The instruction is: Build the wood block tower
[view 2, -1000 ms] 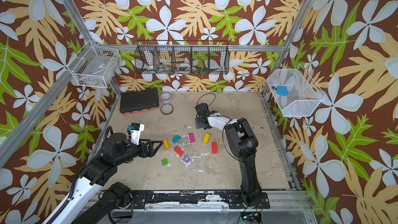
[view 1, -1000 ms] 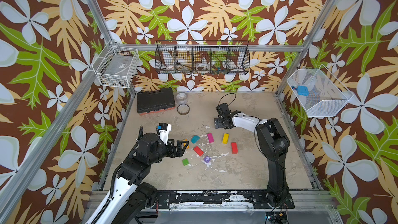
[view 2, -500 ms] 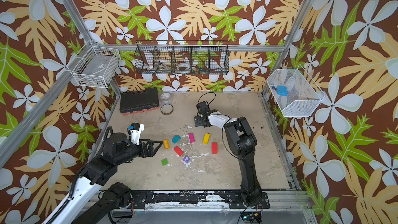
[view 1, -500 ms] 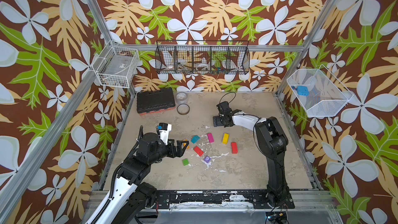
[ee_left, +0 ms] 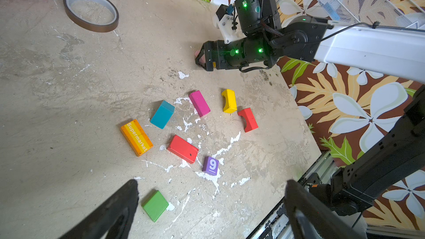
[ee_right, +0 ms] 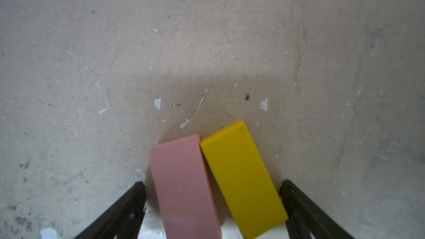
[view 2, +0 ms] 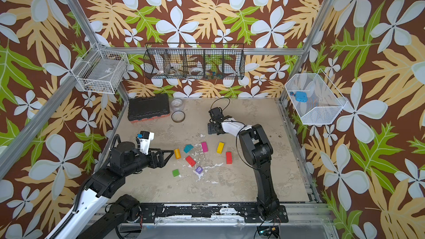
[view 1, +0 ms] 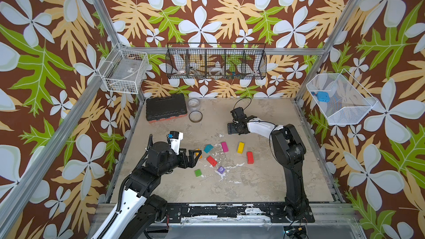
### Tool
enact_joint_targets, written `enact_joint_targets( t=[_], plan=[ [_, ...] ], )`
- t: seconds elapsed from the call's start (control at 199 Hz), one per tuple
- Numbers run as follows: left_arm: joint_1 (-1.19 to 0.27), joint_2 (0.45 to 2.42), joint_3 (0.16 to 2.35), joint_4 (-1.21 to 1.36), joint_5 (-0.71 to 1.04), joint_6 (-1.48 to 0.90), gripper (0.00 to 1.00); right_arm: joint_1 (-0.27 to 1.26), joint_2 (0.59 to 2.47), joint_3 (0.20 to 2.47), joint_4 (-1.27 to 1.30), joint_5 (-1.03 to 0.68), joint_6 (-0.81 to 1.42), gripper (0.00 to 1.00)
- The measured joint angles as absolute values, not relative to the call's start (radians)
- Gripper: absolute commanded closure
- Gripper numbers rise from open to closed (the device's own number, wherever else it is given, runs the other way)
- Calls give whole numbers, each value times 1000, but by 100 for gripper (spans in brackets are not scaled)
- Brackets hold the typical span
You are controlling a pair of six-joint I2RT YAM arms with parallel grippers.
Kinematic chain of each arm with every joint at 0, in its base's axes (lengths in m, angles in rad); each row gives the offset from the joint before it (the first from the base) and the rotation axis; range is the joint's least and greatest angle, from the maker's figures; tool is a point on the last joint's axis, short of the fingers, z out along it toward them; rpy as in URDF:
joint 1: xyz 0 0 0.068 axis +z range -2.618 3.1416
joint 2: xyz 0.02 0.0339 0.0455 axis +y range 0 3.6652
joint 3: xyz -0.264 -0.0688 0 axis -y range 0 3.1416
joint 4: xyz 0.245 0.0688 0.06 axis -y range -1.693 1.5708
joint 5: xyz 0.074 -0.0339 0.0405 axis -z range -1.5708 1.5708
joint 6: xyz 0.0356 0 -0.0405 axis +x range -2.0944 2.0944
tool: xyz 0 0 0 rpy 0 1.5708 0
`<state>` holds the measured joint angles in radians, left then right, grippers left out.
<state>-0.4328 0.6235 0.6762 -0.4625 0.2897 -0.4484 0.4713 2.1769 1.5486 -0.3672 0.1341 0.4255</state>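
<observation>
surface: scuffed beige tabletop (view 1: pixel 253 187) | lying on it: loose scattered wood blocks (view 1: pixel 211 160); black toolbox (view 1: pixel 165 106); clear jar (view 1: pixel 193 104); tape ring (view 1: pixel 195 116)

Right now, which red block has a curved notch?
The red arch block beside the yellow arch block; the red brick, by the purple cube, has flat sides.

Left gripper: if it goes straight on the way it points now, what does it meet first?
Most likely the orange block, right ahead of the open left gripper. Its height is unclear, so it could pass over.
</observation>
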Motion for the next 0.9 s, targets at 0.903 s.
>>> enact_joint_targets(
  t=[0.903],
  plan=[
    [-433,624,676,-463,290,-448,0,471,2203,1590,-395,176,474,26]
  ],
)
